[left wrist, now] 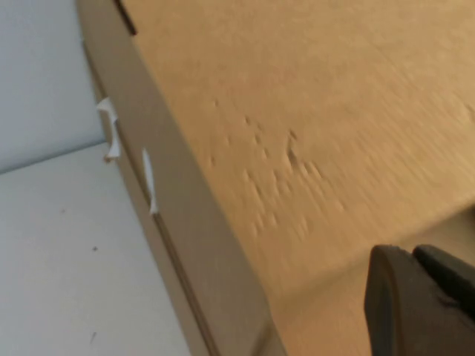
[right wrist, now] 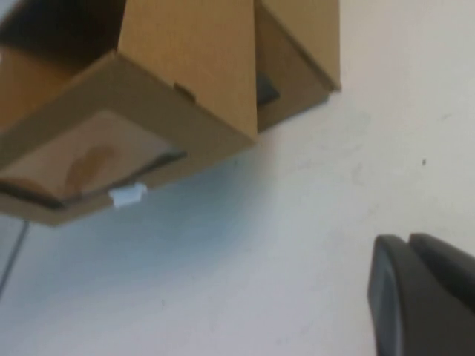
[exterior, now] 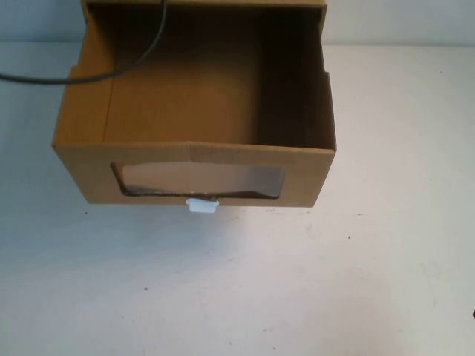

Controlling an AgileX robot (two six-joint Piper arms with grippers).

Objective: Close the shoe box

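The shoe box (exterior: 194, 126) is a brown cardboard drawer pulled far out of its sleeve (exterior: 208, 6) toward me, open on top and empty. Its front has a clear window (exterior: 199, 180) with a small white pull tab (exterior: 202, 205) below it. Neither gripper shows in the high view. In the left wrist view my left gripper (left wrist: 415, 256) is shut and empty, close against a brown cardboard wall (left wrist: 312, 126) of the box. In the right wrist view my right gripper (right wrist: 410, 241) is shut and empty above the white table, off from the box front (right wrist: 96, 159) and its tab (right wrist: 127, 195).
A black cable (exterior: 111, 67) hangs across the box's back left corner and runs off to the left. The white table (exterior: 245, 289) stretches in front of and to the right of the box. The sleeve's end (right wrist: 297, 52) shows behind the drawer in the right wrist view.
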